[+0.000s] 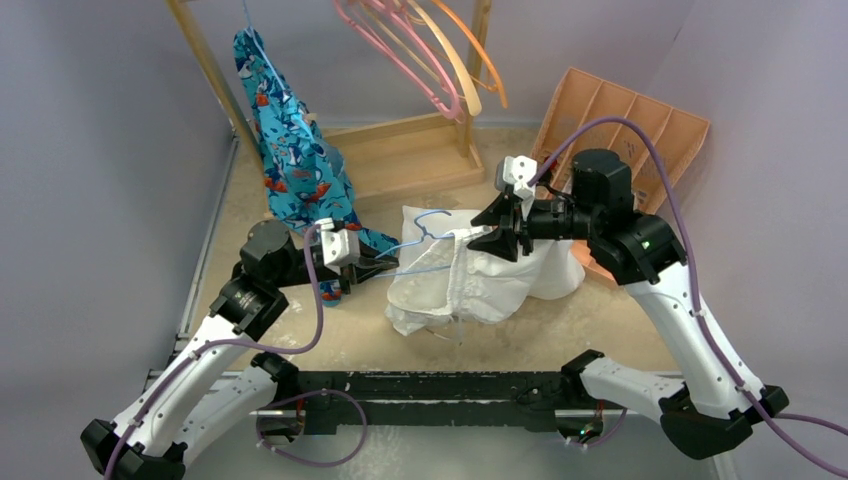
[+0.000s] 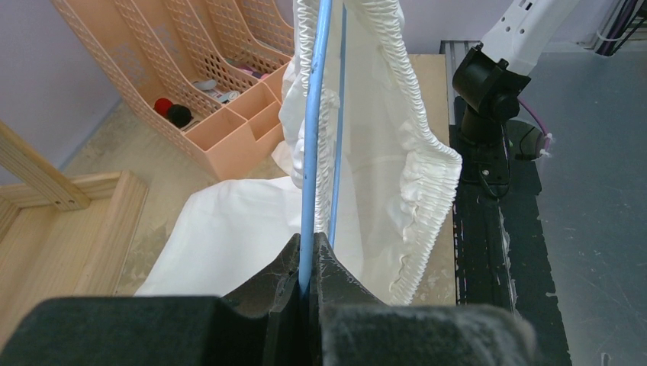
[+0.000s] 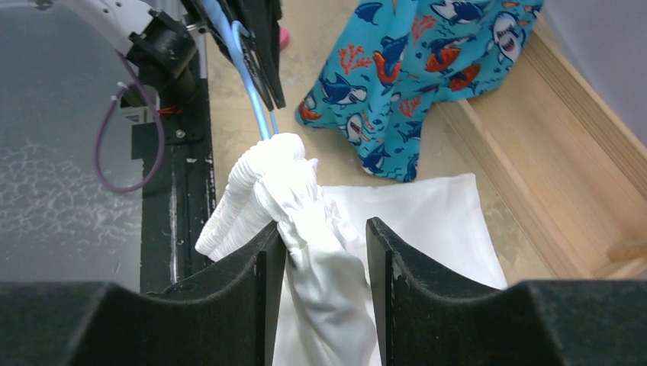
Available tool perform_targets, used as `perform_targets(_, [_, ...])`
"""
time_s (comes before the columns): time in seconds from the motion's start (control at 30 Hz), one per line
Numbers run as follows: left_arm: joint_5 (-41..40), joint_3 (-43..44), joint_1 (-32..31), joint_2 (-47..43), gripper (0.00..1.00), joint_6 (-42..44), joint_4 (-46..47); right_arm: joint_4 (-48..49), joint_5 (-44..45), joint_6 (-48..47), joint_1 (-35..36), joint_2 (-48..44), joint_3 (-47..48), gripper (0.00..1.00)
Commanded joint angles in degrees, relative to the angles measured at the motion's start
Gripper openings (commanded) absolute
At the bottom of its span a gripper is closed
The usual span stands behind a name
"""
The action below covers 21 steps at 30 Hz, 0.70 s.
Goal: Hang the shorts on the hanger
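My left end effector (image 2: 309, 263) is clenched tight on the hanger (image 2: 311, 137), gripping one end of the thin light-blue frame so that it juts out toward 3 o'clock in the top view. My right end effector (image 3: 326, 252) has the gathered waistband of the shorts (image 3: 305, 221) lying between its two fingers; the left finger touches the fabric, but I can't tell whether the effector truly has a grip.

From the left wrist, I see the elastic waistband draped around the hanger's narrow arms, with the blue wire passing up through the waist opening. The rest of the white fabric hangs down and spreads over the tabletop (image 1: 560, 330) near the centre of the top view, at about 6 o'clock from the hanger's hook.

At 10 o'clock from the shorts, the blue shark-print garment (image 1: 295, 150) hangs on the wooden rack (image 1: 400, 150), its lower end trailing onto the tabletop. Pink hangers (image 1: 400, 50) and a tan-orange hanger (image 1: 478, 55) hang on the rack at 12 o'clock. A peach-coloured organiser (image 1: 620, 115) lies at 2 o'clock, behind my right arm.
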Motion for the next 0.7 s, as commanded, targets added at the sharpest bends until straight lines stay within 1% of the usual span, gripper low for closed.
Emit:
perform_targets(0.0, [2.13, 2.27, -0.15, -0.54, 0.0, 1.42, 5.37, 4.58, -6.47, 0.81, 0.39, -0.7, -2.04, 0.46])
perform_targets(0.1, [2.04, 2.27, -0.15, -0.59, 0.0, 1.43, 5.42, 6.24, -7.11, 1.79, 1.11, -1.35, -3.28, 0.5])
perform_targets(0.17, [2.04, 2.41, -0.15, -0.62, 0.0, 1.43, 5.46, 6.65, -7.22, 2.19, 1.56, -1.47, -3.63, 0.51])
perform_targets(0.4, [2.04, 3.1, -0.15, 0.27, 0.0, 1.26, 6.14, 8.47, -7.72, 3.56, 3.28, -0.61, -4.1, 0.47])
perform_targets(0.47, [2.14, 3.24, -0.15, 0.48, 0.0, 1.35, 6.16, 8.67, -6.59, 3.97, 4.91, 0.17, -3.95, 0.47])
perform_targets(0.6, [2.16, 3.49, -0.15, 0.51, 0.0, 2.7, 4.71, 8.04, -1.97, 4.78, 8.79, 1.68, -3.14, 0.5])
perform_targets(0.67, [2.09, 3.87, -0.19, 0.6, 0.0, 3.56, 3.73, 7.4, -0.52, 4.88, 9.57, 2.37, -2.51, 0.5])
